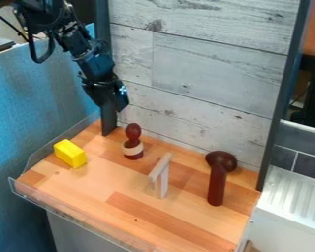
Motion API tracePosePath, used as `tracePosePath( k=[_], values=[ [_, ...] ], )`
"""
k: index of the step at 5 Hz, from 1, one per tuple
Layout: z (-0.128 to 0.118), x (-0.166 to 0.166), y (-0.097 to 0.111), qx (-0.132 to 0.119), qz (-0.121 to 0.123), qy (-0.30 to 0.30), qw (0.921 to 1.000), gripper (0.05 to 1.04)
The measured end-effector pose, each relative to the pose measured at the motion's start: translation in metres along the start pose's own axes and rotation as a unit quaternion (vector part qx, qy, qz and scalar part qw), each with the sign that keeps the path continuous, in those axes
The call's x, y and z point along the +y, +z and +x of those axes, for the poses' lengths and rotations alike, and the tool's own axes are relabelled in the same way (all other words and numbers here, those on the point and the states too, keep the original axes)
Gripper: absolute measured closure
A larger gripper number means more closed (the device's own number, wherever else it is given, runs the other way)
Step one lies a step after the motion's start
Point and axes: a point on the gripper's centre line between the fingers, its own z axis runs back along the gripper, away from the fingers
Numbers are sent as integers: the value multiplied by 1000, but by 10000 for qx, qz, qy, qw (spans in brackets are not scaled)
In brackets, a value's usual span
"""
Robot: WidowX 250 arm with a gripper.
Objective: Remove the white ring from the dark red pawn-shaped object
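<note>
The black gripper (109, 97) hangs at the upper left, above the table's back left corner and in front of the dark upright post. Nothing on the table touches it. Nearest below it, slightly to the right, stands a dark red turned wooden piece (133, 134) with a cream band and a rounded top. A yellow block (70, 153) lies at the left. Around the middle, a pale wooden piece (161, 175) stands upright with a slanted top. Toward the right is a dark red wooden piece (216, 185) with a thick stem and a broad rounded head.
A clear low rim (58, 205) borders the wooden table (137, 224) at the front and left. Whitewashed plank boards (206, 69) rise behind it, framed by dark posts. A white ribbed surface (293, 202) adjoins at the right, and a blue cloth-like panel (22, 108) stands at the left.
</note>
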Motion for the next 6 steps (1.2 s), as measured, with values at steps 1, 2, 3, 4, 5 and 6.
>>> tracePosePath(
  k=[1, 2, 3, 4, 5, 6],
  values=[
    [-10, 1, -18, 139, -134, 90, 9998, 83],
    [-20, 0, -35, 46, -86, 30, 9999, 83],
    [-31, -2, -49, -71, -24, -45, 10000, 83],
    [-31, -4, -47, -477, 289, -256, 9981, 83],
    [-42, -2, -57, -827, 494, -309, 9949, 83],
    [-46, -2, -64, -1336, 741, -393, 9875, 83]
  ],
)
